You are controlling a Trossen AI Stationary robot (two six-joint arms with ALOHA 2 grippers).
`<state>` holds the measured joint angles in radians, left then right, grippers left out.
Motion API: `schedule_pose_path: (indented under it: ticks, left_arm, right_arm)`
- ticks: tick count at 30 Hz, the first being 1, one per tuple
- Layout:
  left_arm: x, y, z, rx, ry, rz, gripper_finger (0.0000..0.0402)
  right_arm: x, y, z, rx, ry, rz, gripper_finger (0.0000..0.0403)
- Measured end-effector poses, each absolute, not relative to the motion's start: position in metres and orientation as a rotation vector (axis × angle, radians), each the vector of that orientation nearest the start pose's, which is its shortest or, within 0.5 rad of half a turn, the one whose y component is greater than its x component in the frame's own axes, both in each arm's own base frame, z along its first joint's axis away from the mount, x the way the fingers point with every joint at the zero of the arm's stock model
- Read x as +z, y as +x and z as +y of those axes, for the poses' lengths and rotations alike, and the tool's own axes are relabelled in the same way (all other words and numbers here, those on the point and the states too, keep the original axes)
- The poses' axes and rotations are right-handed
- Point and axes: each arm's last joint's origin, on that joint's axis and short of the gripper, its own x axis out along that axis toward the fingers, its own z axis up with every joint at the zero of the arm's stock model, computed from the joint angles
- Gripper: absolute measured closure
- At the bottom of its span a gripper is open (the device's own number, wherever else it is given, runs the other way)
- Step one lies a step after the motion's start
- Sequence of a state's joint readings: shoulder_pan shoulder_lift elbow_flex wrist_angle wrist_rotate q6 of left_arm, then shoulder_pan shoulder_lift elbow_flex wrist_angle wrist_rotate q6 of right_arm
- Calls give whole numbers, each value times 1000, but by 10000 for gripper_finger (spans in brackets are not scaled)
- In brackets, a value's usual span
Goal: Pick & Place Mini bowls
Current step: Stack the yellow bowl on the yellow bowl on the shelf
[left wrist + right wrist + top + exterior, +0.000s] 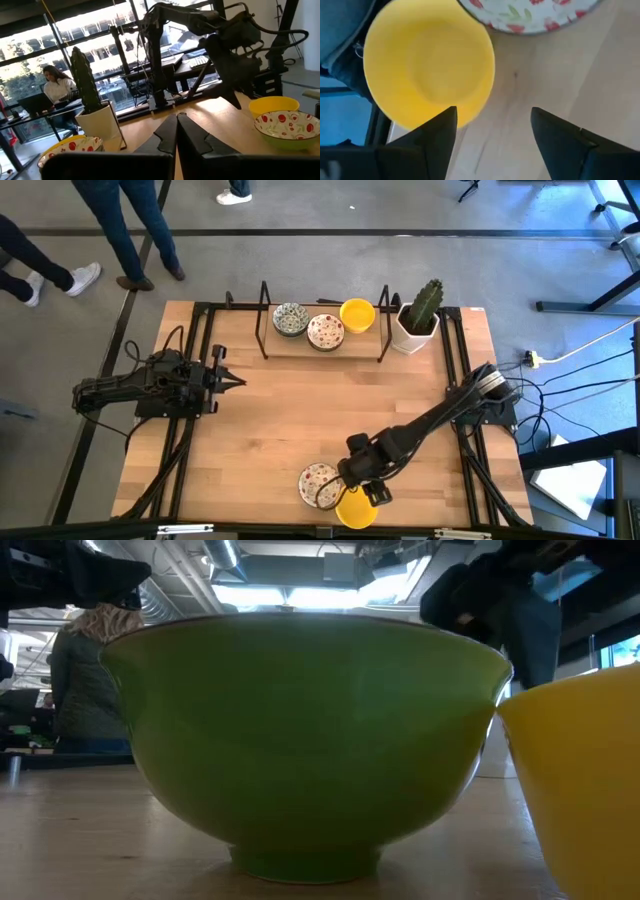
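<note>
Your plain yellow round mini bowl [356, 510] sits at the near edge of the wooden desk [300, 410], just beside a white red-speckled mini bowl [318, 483]. Your right claw [492, 125] hangs over them, released, fingers spread, gripping nothing. Three more small round mini bowls [312, 326] rest on the far black rack [325, 345]. Your left claw [176, 131] waits clenched at the left side.

Desk: pale wooden plank desk [300, 410], edged by black metal framing.
Plant: green cactus [427, 303] upright in a white square pot [412, 332], at the desk's far right corner.
Rack: black metal rail stand [266, 320] along the far edge.
People: legs in jeans [125, 225] on the grey floor (beyond the desk); a seated person [57, 87] at a laptop.
</note>
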<state>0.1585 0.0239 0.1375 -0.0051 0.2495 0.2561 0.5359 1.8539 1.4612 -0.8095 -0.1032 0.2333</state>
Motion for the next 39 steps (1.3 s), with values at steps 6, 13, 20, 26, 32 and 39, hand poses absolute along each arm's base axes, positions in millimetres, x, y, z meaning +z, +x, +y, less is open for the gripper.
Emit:
schedule_pose_path:
  ticks: [6,13,20,26,32,39]
  left_arm:
    - [208,88,7,-74,278,-117,397]
    - [207,88,7,-74,277,-114,396]
    - [206,88,7,-75,273,-96,399]
    - [206,88,7,-74,273,-96,394]
    - [205,88,7,-74,273,-93,398]
    - [205,88,7,-74,272,-89,396]
  right_arm:
    - [220,332,202,456,-39,1213,150]
    - [215,332,202,479,-33,1202,150]
    - [194,328,200,468,-1,1229,150]
    - [194,330,200,431,-18,1197,151]
    - [177,332,201,420,-33,1259,170]
    - [174,331,201,435,-39,1278,218]
